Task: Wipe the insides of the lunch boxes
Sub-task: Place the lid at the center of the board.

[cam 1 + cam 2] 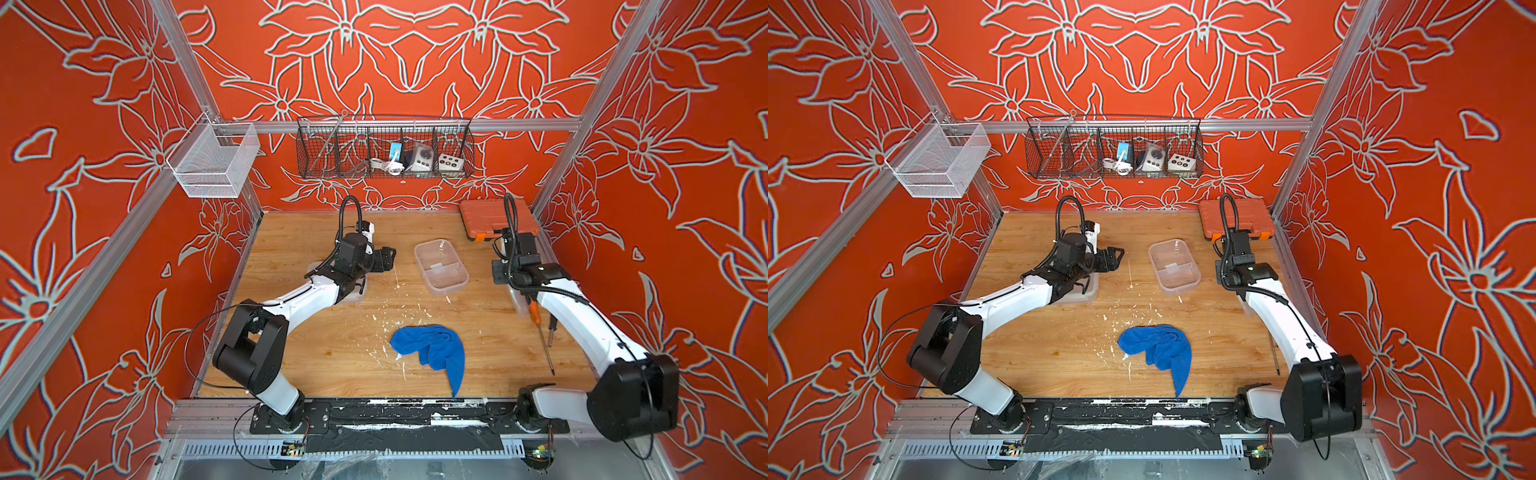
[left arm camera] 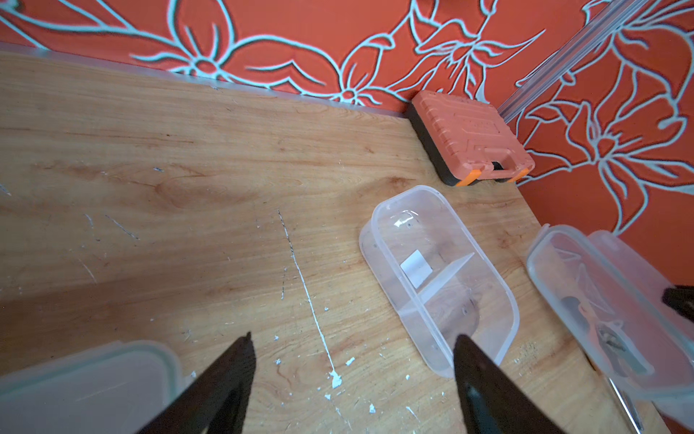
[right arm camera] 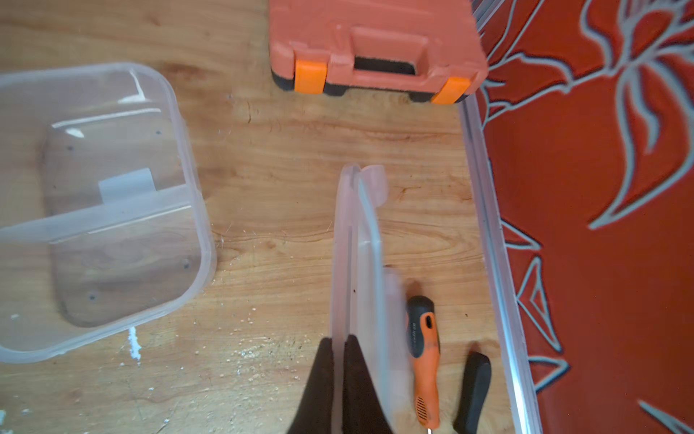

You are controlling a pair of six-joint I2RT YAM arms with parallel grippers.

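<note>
left wrist view: the left gripper (image 2: 353, 338) hangs wide apart and empty above the table (image 2: 187, 169), between the divided lunch box (image 2: 413, 233) and the other lunch box (image 2: 86, 379) (lid on, it seems). right wrist view: the right gripper (image 3: 340, 344) pinches a lid (image 3: 360, 244) held on edge; best lay it flat, clear of the screwdrivers (image 3: 426, 349). in a top view, the blue cloth (image 1: 432, 353) lies unclaimed near the front.

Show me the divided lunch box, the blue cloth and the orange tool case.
divided lunch box (image 1: 434, 254): in a top view, floor of its far compartment.
blue cloth (image 1: 432, 347): in a top view, bunched middle.
orange tool case (image 1: 482, 218): in a top view, closed lid.
</note>
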